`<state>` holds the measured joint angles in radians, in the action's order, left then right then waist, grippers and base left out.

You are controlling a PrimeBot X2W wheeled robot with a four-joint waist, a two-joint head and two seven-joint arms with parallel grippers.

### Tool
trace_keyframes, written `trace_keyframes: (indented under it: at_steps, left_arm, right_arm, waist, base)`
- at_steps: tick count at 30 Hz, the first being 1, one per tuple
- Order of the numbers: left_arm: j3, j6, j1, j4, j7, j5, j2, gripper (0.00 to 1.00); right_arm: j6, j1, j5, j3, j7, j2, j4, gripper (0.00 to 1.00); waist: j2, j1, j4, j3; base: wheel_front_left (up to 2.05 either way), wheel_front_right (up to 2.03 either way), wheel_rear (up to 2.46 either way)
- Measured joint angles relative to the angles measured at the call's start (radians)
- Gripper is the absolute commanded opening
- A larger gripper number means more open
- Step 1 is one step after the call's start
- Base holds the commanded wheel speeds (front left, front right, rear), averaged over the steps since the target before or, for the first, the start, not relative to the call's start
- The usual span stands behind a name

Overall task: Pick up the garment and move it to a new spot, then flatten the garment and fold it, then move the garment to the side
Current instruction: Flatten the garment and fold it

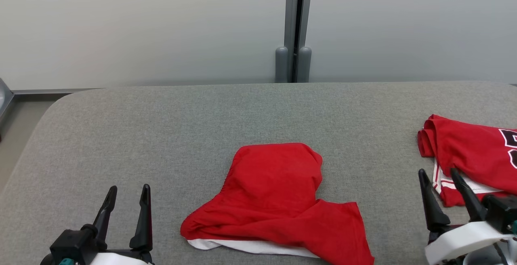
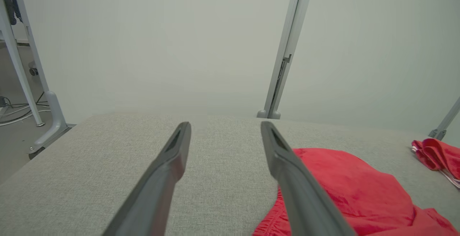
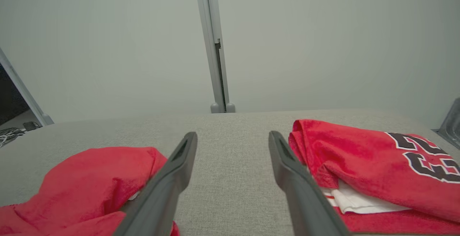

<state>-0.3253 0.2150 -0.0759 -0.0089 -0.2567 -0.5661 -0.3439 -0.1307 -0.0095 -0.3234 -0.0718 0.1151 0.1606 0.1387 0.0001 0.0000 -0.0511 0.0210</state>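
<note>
A crumpled red garment (image 1: 274, 192) with a white edge along its near side lies at the middle front of the grey padded table (image 1: 161, 127). My left gripper (image 1: 129, 187) stands open at the lower left, apart from the cloth, nothing between its fingers. In the left wrist view the left gripper (image 2: 225, 124) has the garment (image 2: 345, 182) off to its right. My right gripper (image 1: 438, 171) is open at the lower right. The right wrist view shows the right gripper (image 3: 233, 134) over bare table, with the garment (image 3: 90, 178) on its left.
A second red garment (image 1: 472, 156) with black numbers and white trim lies bunched at the table's right edge, just beyond my right fingers; it is seen too in the wrist views (image 3: 363, 160) (image 2: 436, 153). A pale partition wall with a grey post (image 1: 297, 26) stands behind the table.
</note>
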Motion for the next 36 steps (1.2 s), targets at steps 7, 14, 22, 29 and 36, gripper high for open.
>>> trace_keyframes:
  at_steps: [7,14,22,29,36]
  left_arm:
    - [-0.007,-0.002,-0.021,0.002,0.048,-0.021,-0.016,1.00]
    - [-0.048,-0.024,-0.024,0.018,0.175,-0.067,-0.025,1.00]
    - [-0.099,-0.057,-0.009,0.046,0.307,-0.106,-0.034,1.00]
    - [-0.136,-0.090,0.030,0.068,0.384,-0.125,-0.038,1.00]
    - [-0.178,-0.121,0.081,0.126,0.442,-0.129,-0.039,1.00]
  right_arm:
    - [0.000,0.055,-0.015,-0.015,-0.055,0.100,-0.047,1.00]
    - [0.000,0.142,-0.177,-0.241,-0.151,0.263,-0.119,1.00]
    - [0.000,0.162,-0.300,-0.451,-0.270,0.386,-0.125,1.00]
    - [0.000,0.078,-0.319,-0.558,-0.261,0.377,-0.081,1.00]
    - [0.000,-0.003,-0.318,-0.637,-0.223,0.341,-0.023,1.00]
  waist:
    - [-0.0001,0.0000,0.005,-0.002]
    - [0.0000,0.0000,0.008,-0.023]
    - [0.0000,0.0000,0.009,-0.062]
    - [0.0000,0.0000,0.011,-0.097]
    - [0.0000,0.0000,0.014,-0.124]
  base:
    - [0.00,0.00,0.00]
    - [0.00,0.00,0.00]
    - [0.00,0.00,0.00]
    - [0.00,0.00,0.00]
    - [0.00,0.00,0.00]
